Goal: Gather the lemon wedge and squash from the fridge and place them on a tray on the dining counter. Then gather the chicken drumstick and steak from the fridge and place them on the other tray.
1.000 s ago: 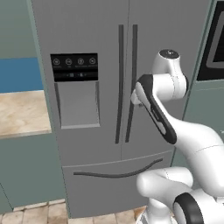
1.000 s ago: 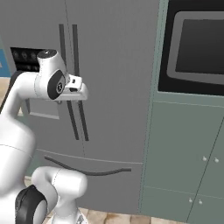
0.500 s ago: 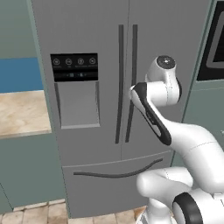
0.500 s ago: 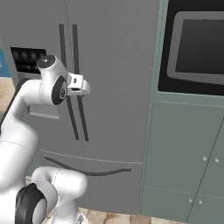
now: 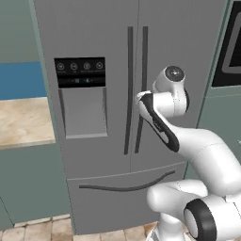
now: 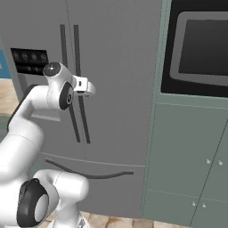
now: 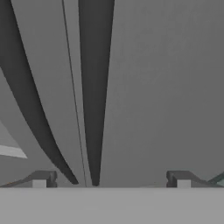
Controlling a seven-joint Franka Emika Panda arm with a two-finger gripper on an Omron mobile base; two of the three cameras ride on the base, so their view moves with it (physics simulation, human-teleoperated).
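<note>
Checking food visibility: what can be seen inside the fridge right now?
Nothing inside shows. The fridge has both doors shut, hiding any contents; the open gripper faces its right door handle.

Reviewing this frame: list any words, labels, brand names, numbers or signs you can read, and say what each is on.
No readable text anywhere in these views.
Fridge control panel: a row of round button icons and a faint light strip beneath, too small and blurred to read.
Fridge doors, door handles and freezer drawer: no brand badge or label visible.
Wall oven: no markings visible.
Cabinet doors: plain, no markings.
</note>
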